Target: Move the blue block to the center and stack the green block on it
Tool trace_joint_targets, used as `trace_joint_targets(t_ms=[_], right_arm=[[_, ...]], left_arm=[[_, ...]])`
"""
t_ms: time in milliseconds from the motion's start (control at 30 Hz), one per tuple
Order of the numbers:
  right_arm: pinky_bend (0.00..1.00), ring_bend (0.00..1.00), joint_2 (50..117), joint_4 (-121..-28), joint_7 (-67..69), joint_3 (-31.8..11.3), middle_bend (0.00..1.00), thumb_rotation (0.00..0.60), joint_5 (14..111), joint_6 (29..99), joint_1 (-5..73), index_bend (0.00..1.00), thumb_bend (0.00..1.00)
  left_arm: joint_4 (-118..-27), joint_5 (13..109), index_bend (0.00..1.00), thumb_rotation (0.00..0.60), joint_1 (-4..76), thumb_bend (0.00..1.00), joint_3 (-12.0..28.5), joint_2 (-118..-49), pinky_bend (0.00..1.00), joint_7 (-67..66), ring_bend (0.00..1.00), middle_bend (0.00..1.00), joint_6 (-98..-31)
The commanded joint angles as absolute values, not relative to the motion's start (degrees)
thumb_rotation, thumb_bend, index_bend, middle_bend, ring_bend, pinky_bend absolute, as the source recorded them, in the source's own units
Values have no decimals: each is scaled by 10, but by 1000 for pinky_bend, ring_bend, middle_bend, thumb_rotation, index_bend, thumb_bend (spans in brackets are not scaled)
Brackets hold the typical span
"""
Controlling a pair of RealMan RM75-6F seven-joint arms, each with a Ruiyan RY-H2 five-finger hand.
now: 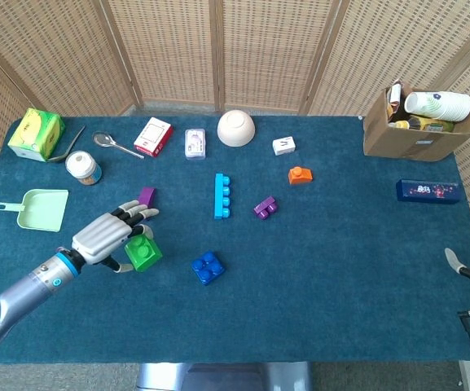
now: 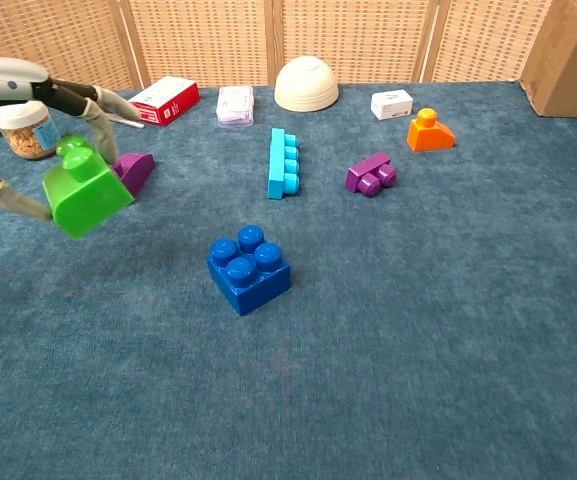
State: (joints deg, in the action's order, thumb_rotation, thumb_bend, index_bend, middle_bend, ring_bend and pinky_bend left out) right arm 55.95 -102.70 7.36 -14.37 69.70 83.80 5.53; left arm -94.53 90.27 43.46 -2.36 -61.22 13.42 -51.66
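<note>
Head view. The left hand (image 1: 108, 237) is over the blue table (image 1: 340, 277), left of centre, with the green block (image 1: 143, 253) gripped beneath its fingers; the block shows at the hand's lower right edge, lifted clear of the cloth so far as can be judged. The blue block (image 1: 208, 267) sits on the table just right of the green one, apart from it, studs up. A purple block (image 1: 147, 196) lies just beyond the fingertips. Further back: a long cyan block (image 1: 221, 195), a second purple piece (image 1: 265, 207), an orange block (image 1: 299, 174), a white bowl (image 1: 235, 128) turned upside down, a red-and-white box (image 1: 153, 136) and a spoon (image 1: 116, 144). A green dustpan (image 1: 37, 209) and a small jar (image 1: 81, 167) stand at the left; a cardboard box (image 1: 414, 130) at the far right corner. Of the right hand (image 1: 467, 266) only a sliver shows at the right edge — whether its fingers are open or closed cannot be told.

Chest view. The left hand (image 2: 28, 110) holds the green block (image 2: 86, 189) tilted and off the table, a finger over its top and the thumb under its left side. The blue block (image 2: 249, 267) rests flat, to the right and nearer the camera — not touching. The purple block (image 2: 135, 168) lies partly hidden behind the green one.
</note>
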Motion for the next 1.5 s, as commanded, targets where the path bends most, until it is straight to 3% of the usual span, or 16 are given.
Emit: trace_joint_targets(t_ms=[33,900,1500], right_arm=[[0,0,560,-1029,74,-143,137,492,702,841,55,199,238],[0,0,564,-1016,99,-138,137,494,719,849,45,198,237],[0,0,561,-998,137,-132,137,491,732,853,32,198,236]], left_arm=[[-958,889,488,600,440,244,-15,-614,0,121,0,90,-505],[-1044,739,513,600,477,244,34,-655,0,-53,0,91,-440],[-1092,580,518,600,512,245,41,-703,0,-204,0,93,-465]])
